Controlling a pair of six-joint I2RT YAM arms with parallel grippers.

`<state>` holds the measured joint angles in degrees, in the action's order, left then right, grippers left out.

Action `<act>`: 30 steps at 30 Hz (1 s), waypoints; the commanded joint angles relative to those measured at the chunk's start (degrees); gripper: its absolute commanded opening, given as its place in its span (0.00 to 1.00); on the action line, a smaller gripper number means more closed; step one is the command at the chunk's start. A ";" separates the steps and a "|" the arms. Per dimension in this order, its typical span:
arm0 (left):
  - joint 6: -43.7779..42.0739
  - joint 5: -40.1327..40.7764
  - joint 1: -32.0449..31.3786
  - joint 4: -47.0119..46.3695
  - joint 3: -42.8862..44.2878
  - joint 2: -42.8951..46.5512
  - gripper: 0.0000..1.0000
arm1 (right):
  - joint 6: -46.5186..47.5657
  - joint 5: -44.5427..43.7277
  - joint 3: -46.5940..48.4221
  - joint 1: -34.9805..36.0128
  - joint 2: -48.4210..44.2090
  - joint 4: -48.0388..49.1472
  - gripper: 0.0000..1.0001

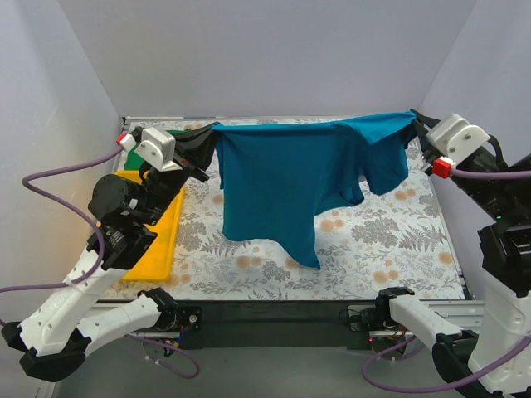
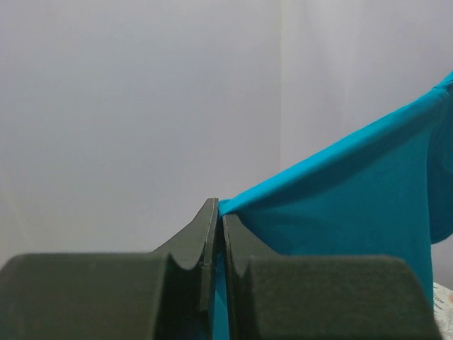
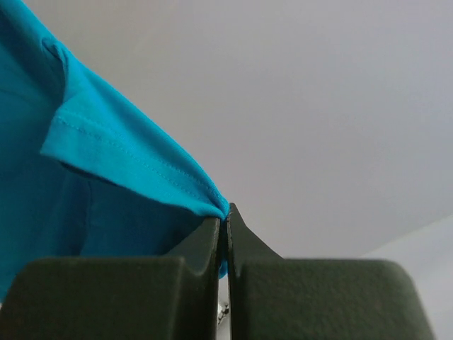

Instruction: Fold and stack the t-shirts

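Note:
A teal-blue t-shirt [image 1: 290, 178] hangs stretched in the air between my two grippers, its lower part drooping toward the table. My left gripper [image 1: 213, 128] is shut on its left top corner; in the left wrist view the cloth [image 2: 354, 198] runs out from between the closed fingers [image 2: 218, 212]. At the back right my right gripper [image 1: 415, 118] is shut on the other corner, the sleeve hem [image 3: 120, 156] leaving the pinched tips [image 3: 226, 212]. A bit of green cloth [image 1: 129, 156] shows behind the left arm, mostly hidden.
A yellow tray [image 1: 158, 240] lies along the table's left side under the left arm. The table carries a floral-patterned cover [image 1: 373, 240]. Grey walls close in the back and both sides.

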<state>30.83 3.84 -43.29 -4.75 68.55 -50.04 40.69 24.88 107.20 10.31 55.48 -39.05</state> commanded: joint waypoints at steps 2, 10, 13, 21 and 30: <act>0.46 -1.46 -0.04 2.20 3.33 1.87 0.00 | 0.88 -0.71 2.40 -1.16 -0.55 1.43 0.01; 6.61 -13.39 -0.04 3.52 10.98 3.81 0.00 | 0.98 1.83 11.00 -3.27 -3.01 1.52 0.01; 9.77 -16.83 -0.04 3.79 13.62 3.99 0.00 | -0.43 2.71 15.31 -4.85 -3.62 1.87 0.01; 10.84 -17.13 -0.04 4.22 15.12 4.78 0.00 | -3.51 5.62 19.63 -8.37 -4.51 3.89 0.01; 7.23 1.95 0.04 11.00 0.56 -3.02 0.00 | 2.20 1.49 -11.70 -8.55 -5.91 7.40 0.01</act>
<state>39.99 -5.78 -43.62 1.52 76.47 -47.16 40.66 31.92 106.52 2.24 47.57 -32.67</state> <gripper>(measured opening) 0.016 0.032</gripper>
